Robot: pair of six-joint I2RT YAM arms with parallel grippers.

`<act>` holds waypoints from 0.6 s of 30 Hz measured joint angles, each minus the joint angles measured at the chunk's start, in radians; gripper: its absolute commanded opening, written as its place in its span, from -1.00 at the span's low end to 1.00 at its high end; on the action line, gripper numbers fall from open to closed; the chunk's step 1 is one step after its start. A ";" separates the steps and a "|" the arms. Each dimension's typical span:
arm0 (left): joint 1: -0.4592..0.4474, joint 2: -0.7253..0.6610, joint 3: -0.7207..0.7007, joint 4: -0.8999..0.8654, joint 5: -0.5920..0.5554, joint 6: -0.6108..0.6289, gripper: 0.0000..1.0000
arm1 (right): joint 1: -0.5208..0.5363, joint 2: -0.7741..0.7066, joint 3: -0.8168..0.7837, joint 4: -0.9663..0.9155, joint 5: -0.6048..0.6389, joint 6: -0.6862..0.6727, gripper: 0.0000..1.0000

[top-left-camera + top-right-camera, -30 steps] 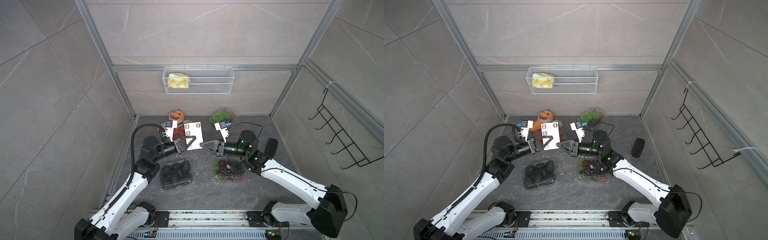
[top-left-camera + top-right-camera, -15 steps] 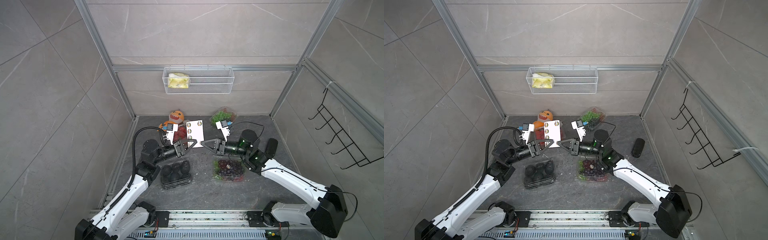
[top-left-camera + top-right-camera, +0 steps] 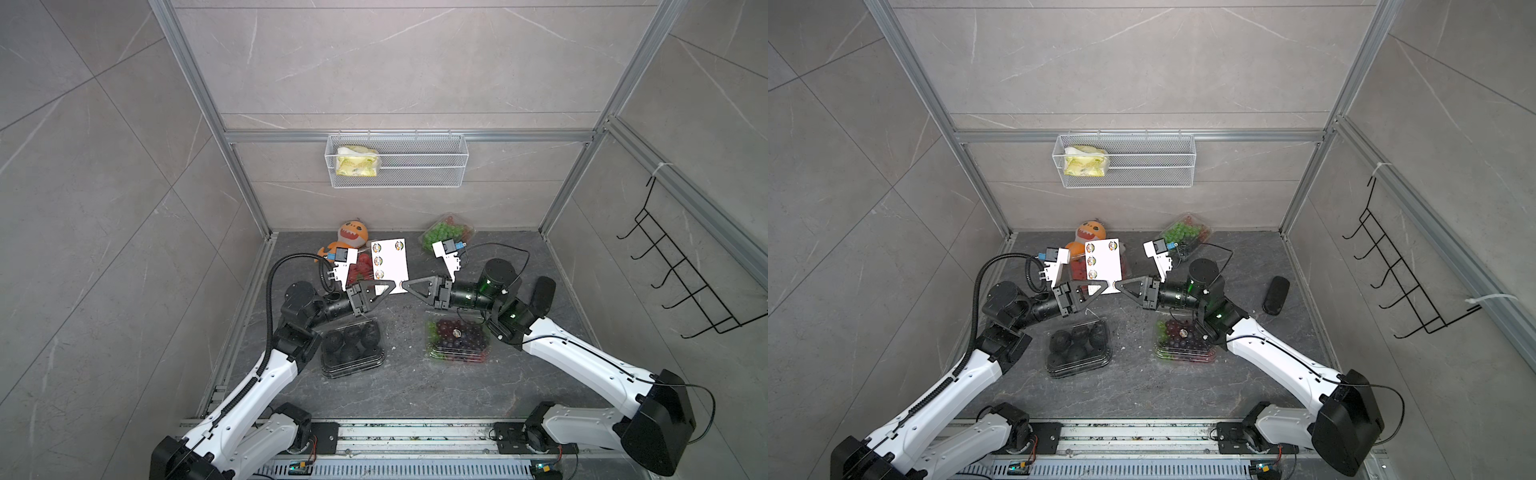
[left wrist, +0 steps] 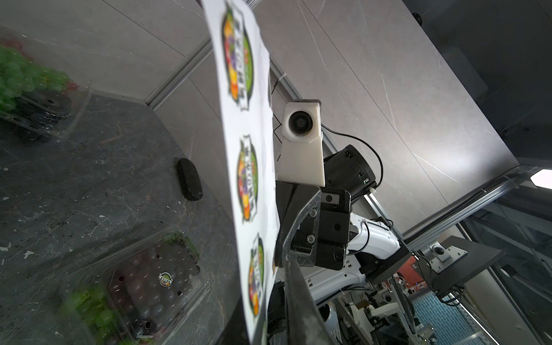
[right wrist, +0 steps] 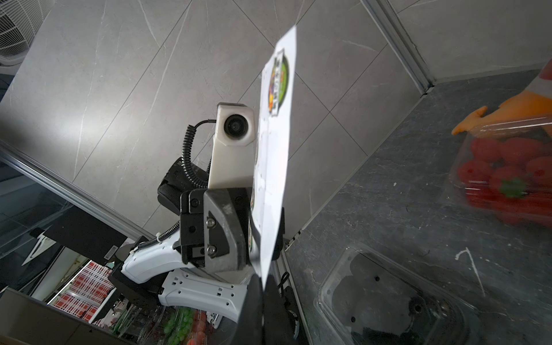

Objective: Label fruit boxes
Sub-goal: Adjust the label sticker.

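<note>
R gripper (image 3: 405, 286) pinches white paper sticker sheet (image 3: 390, 259) by its near edge, long axis running toward back wall. L gripper (image 3: 391, 286) is narrow at the same edge, tip-to-tip w/ R; can't tell if it grips. Clear plastic clamshell of dark fruits (image 3: 351, 345) is on the table (image 3: 399, 386), nearer L.

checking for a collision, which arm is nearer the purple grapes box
Right. The right arm sits beside the purple grapes box, overlapping its edge from above; the left arm is farther off, beside the dark fruit box.
</note>
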 measured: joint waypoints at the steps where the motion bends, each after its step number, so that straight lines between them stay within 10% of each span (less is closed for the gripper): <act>1: -0.002 0.003 0.000 0.003 0.002 0.000 -0.72 | 0.000 0.000 0.000 0.000 0.000 0.000 -1.00; 18: -0.017 0.018 0.000 0.005 0.007 -0.002 -1.00 | -0.001 0.004 0.000 0.028 -0.029 0.023 -1.00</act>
